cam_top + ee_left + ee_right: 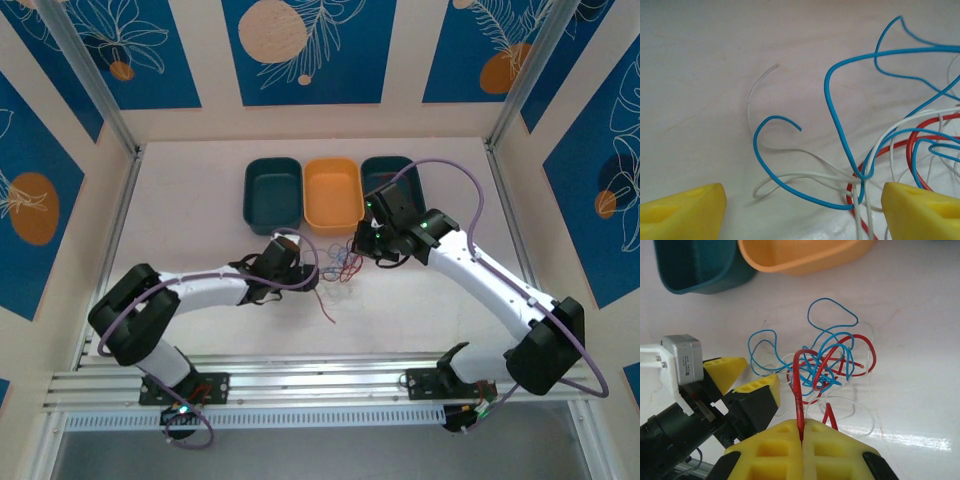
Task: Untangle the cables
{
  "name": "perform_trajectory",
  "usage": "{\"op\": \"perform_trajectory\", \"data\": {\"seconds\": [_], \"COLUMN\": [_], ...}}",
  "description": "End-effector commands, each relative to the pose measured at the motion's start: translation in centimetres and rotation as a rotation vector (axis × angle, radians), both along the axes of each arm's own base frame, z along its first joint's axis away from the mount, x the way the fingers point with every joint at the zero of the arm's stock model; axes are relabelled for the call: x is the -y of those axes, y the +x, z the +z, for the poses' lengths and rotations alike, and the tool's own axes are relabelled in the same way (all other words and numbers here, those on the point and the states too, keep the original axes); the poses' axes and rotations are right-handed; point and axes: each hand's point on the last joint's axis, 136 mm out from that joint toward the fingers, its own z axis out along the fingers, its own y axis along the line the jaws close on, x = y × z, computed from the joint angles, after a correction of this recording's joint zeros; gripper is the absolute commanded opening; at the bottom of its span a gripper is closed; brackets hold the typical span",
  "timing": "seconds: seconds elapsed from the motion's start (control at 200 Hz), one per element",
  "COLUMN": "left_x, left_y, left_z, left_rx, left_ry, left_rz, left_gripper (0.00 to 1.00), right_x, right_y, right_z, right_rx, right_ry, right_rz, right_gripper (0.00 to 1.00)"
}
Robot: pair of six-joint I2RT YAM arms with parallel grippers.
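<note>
Right wrist camera first: my right gripper (802,429) has its yellow tips pressed tight together on a red cable (798,390). That strand rises straight out of the pinch and arches over into the knot. The cables (822,357), blue, red and white, lie bunched on the white table (920,365), near the teal bin (695,270) and the orange bin (805,255). Over on the left wrist camera, my left gripper (802,215) is spread wide and grips nothing. Blue and white loops lie on the table inside that gap, with red ones off to the right. From the top external camera, I see the tangle sitting between the two grippers, and one loose red end trails toward the near edge.
</note>
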Motion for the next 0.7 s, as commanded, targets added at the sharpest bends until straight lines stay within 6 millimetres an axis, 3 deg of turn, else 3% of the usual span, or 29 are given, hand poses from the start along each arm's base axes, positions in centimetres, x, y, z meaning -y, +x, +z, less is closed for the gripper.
{"op": "perform_trajectory", "data": {"seconds": [0.0, 0.18, 0.31, 0.435, 0.5, 0.6, 0.695], "left_x": [-0.2, -0.5, -0.6, -1.1, -1.0, -0.3, 0.5], "left_y": [-0.4, -0.6, -0.8, -0.9, -0.9, -0.8, -0.6], "left_z": [0.9, 2.4, 4.6, 7.1, 8.5, 10.4, 10.7], "left_rx": [0.007, 0.026, 0.065, 0.124, 0.160, 0.224, 0.253], "left_ry": [-0.007, -0.020, -0.062, -0.106, -0.136, -0.189, -0.205], "left_rz": [0.009, 0.014, 0.007, 0.020, 0.010, -0.035, -0.068], "left_gripper": [0.81, 0.82, 0.82, 0.88, 1.00, 1.00, 1.00], "right_x": [0.4, -1.4, -2.4, -3.1, -3.5, -3.9, -4.5], "right_y": [-0.2, -0.4, -0.9, -1.4, -1.7, -1.7, -1.6], "right_z": [1.8, 4.4, 6.1, 6.4, 6.3, 6.1, 6.4], "right_rx": [0.069, 0.150, 0.197, 0.244, 0.261, 0.281, 0.301], "right_ry": [-0.047, 0.027, 0.078, 0.095, 0.107, 0.119, 0.141], "right_rz": [0.052, 0.157, 0.234, 0.302, 0.327, 0.341, 0.349], "right_gripper": [0.00, 0.00, 0.00, 0.00, 0.00, 0.00, 0.00]}}
